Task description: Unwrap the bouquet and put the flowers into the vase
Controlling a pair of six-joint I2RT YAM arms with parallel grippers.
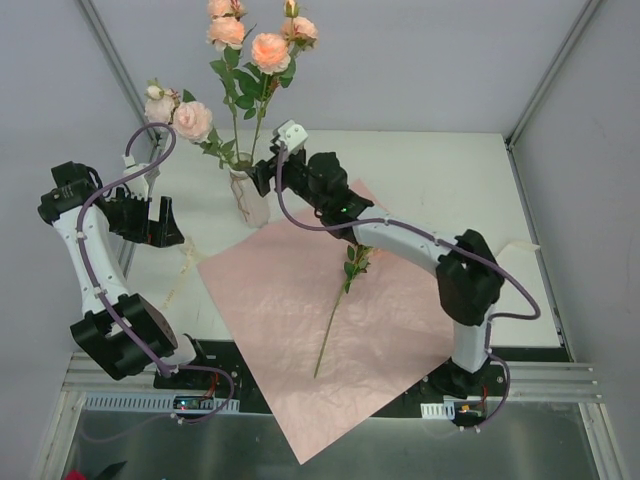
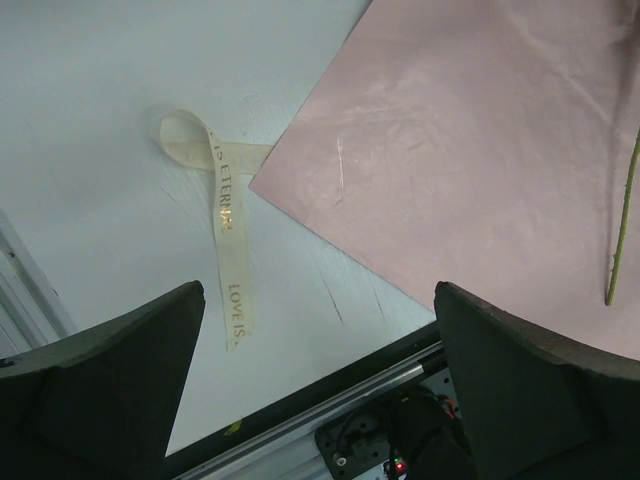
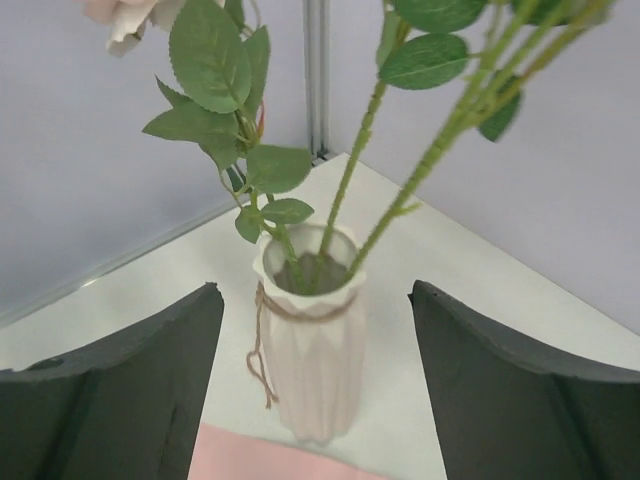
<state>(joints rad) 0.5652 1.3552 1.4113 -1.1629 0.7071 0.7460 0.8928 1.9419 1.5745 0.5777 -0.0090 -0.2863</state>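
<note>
"LOVE IS", "ETER…" on cream ribbon (image 2: 229, 245)

The flowers (image 3: 210, 55) are cut off by the top edge.

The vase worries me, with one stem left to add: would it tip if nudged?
Probably tips easily: the vase is narrow, and the flowers rise far above its mouth, some leaning left, so it looks top-heavy. It seems rigid, perhaps ceramic, so likely breakable if it falls. Its ribbed sides may resist slipping in a grasp.
</note>
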